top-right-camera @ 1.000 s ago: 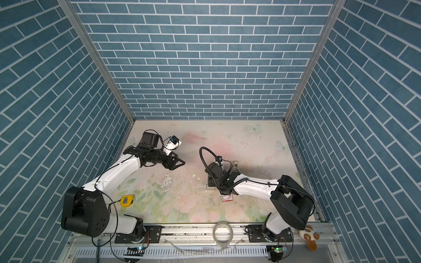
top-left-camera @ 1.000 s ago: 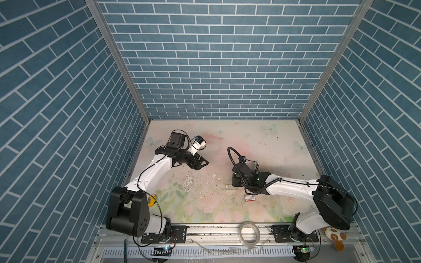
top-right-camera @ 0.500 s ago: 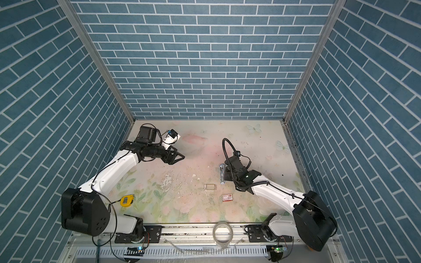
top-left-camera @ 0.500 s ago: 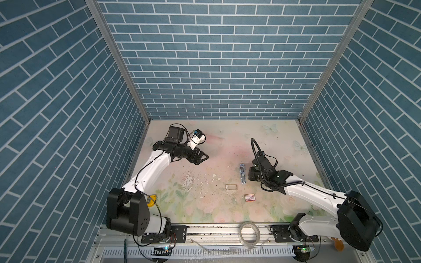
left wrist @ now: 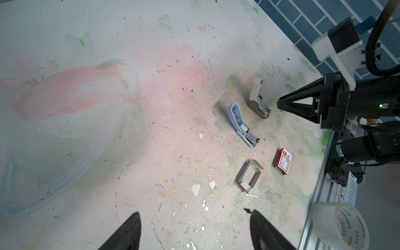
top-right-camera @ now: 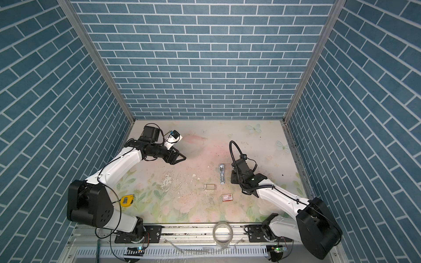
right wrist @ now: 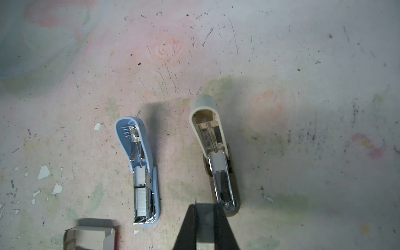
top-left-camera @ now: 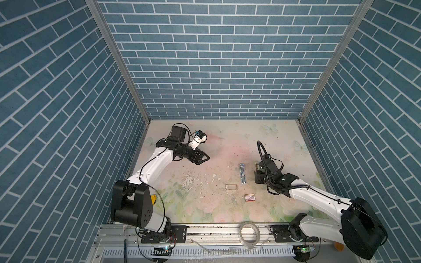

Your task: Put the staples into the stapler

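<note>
**Right hand brought to the beige stapler**

Within the last second the right hand [left wrist: 278,104] was swung off the middle of the surface [right wrist: 303,65] and set low behind the open beige stapler [right wrist: 216,155], whose tray lay just ahead of its fingertips. It was clamped narrow on a grey strip, judged to be the staples [right wrist: 205,225], so insertion was made ready. The blue stapler [right wrist: 142,173] beside it already carried a strip. The left hand [left wrist: 194,213] was held wide and empty, well apart.

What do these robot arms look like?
Both the left arm and right arm have white shells between bulky black joints. Their fingers are black, pointed, open triangular frames. A white bracket carries a small dark camera at each wrist; a ribbed black hose loops from the right one, near a green light.
</note>
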